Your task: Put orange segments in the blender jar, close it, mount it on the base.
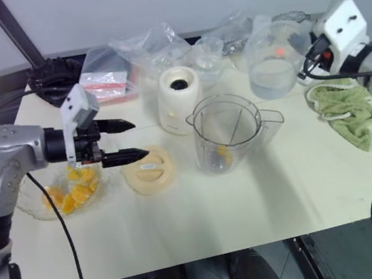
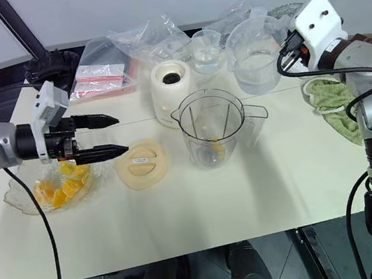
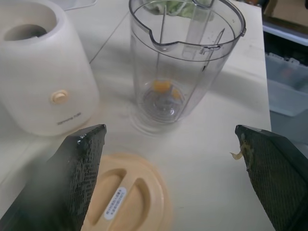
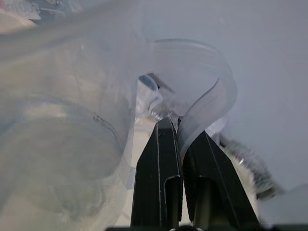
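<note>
— How does the left gripper [image 1: 140, 138] stand?

— Its two black fingers are wide apart and hold nothing. It sits at the middle left of the head view, pointing toward the centre, above the far edge of the scalloped glass bowl [image 1: 34, 209] and the flat cream lid [image 1: 150, 170]. In the left wrist view one fingertip [image 3: 269, 168] carries a small shred of pulp.

— And the right gripper [image 4: 175, 122]?

— Its fingers are pressed together on the thin clear handle strip of the clear jug [image 1: 273, 62] at the upper right of the head view, with the strip pinched between them. That jug is lifted off the table [image 1: 253, 207].

— Where are the orange segments [image 1: 74, 192]?

— Most lie heaped in the glass bowl at the lower left. At least one piece [image 3: 161, 85] lies at the bottom of the blender jar [image 1: 226, 133], by the blade.

— And the jar?

— Upright and uncovered at the centre of the table, just right of the lid. The base [image 1: 180, 101] stands just behind it, to its upper left, with the dark socket on top bare. The two are close but apart.

— Anything else?

— A green cloth [image 1: 344, 111] at the right edge, near the right arm.
</note>
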Controlling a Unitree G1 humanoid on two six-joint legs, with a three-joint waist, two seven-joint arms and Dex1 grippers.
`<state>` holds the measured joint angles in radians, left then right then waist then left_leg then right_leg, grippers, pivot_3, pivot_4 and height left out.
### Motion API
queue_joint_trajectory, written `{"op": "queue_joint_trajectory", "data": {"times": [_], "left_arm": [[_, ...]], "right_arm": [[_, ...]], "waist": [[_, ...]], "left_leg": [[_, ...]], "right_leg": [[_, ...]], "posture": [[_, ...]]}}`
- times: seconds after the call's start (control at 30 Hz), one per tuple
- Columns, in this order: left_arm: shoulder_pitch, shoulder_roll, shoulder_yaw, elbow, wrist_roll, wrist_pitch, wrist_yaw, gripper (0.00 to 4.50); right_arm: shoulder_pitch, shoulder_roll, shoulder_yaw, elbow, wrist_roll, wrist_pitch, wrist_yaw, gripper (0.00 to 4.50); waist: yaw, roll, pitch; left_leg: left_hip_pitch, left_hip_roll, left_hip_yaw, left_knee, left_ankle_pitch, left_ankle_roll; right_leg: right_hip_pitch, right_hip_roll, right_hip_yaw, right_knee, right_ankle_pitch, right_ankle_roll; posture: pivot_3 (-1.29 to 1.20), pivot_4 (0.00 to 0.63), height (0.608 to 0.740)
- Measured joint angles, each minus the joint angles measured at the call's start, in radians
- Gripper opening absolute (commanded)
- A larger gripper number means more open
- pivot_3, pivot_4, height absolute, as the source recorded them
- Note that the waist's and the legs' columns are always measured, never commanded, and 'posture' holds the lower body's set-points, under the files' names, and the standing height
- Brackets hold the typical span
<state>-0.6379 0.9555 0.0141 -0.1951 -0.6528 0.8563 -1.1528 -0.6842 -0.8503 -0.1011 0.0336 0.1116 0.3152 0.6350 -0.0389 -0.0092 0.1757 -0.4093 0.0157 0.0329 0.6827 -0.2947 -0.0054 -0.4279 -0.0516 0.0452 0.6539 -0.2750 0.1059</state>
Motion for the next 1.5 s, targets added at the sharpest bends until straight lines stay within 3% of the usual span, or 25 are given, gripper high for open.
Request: {"op": "queue_joint_trajectory", "data": {"times": [1.5], "left_arm": [[0.0, -0.033, -0.022, -0.003, 0.034, -0.017, 0.004, 4.5]], "right_arm": [[0.036, -0.035, 0.065, 0.012, -0.315, -0.431, -0.006, 0.04]], "waist": [[-0.001, 0.0, 0.0]], "left_leg": [[0.001, 0.0, 0.0, 0.002, 0.001, -0.001]], "right_leg": [[0.0, 0.0, 0.0, 0.005, 0.0, 0.0]], "posture": [[0.0, 0.15, 0.74]]}}
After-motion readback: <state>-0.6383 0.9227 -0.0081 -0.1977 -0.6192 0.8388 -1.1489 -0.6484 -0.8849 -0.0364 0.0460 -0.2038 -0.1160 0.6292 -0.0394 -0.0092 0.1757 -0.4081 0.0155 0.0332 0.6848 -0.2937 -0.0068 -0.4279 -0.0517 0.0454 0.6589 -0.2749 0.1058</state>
